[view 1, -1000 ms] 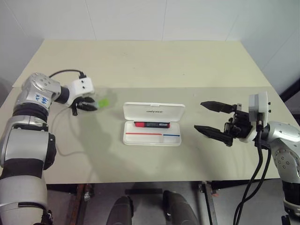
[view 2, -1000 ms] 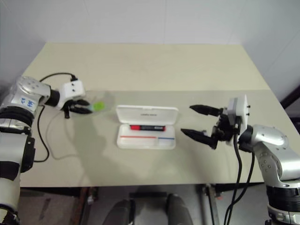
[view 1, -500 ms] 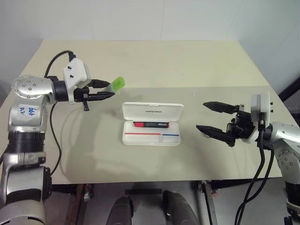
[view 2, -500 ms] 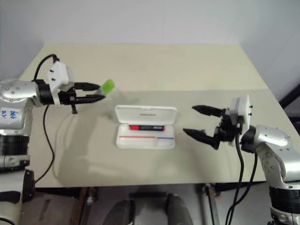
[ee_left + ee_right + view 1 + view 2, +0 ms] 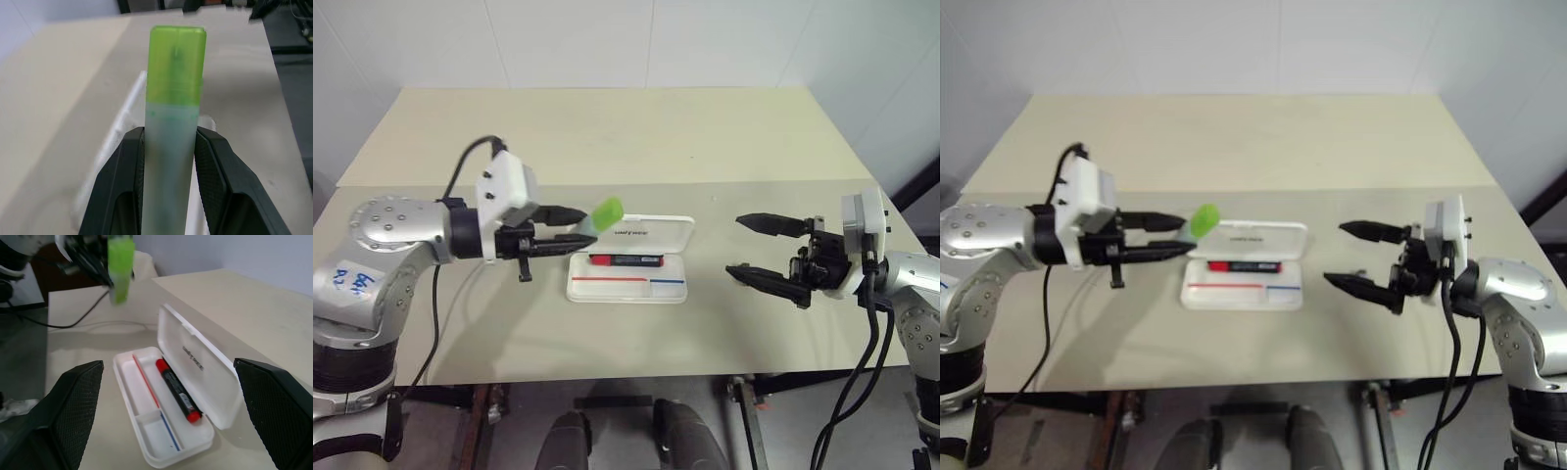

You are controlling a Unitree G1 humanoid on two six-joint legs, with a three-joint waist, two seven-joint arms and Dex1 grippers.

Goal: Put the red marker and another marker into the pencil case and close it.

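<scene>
Highlighter [image 5: 606, 211], pinched by our left gripper [image 5: 576, 226], points cap-first toward three o'clock; pencil case [image 5: 628, 284] lies probably just beyond and below at four o'clock.

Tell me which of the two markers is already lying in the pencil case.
The red marker, black-barrelled, lies inside the open pencil case. The green-capped highlighter is held in the left gripper.

Open pencil case [image 5: 628, 273] on beige table [image 5: 607, 137]
</scene>
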